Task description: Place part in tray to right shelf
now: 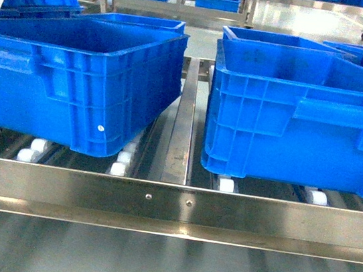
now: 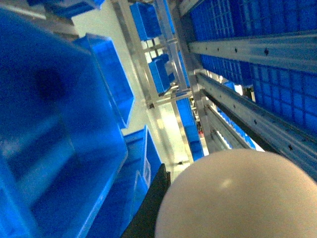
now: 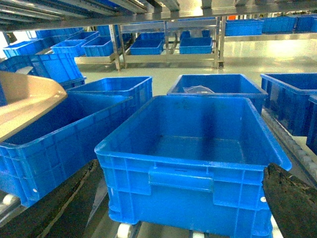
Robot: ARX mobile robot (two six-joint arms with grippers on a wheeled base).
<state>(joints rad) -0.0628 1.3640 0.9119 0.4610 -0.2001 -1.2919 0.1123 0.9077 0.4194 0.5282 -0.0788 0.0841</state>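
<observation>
Right gripper (image 3: 181,208) spreads wide and empty in front of the right-hand blue plastic crate (image 3: 193,158); beside that crate, the beige plastic scoop tray (image 3: 25,101) looks poised to tip.

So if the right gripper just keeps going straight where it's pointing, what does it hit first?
Most likely the near wall of the blue crate directly ahead, between the open right gripper's fingers; depth is hard to judge.

A rounded beige tray (image 2: 237,196) fills the lower right, blue crates (image 2: 59,148) at left beside steel shelf rails (image 2: 257,119).
</observation>
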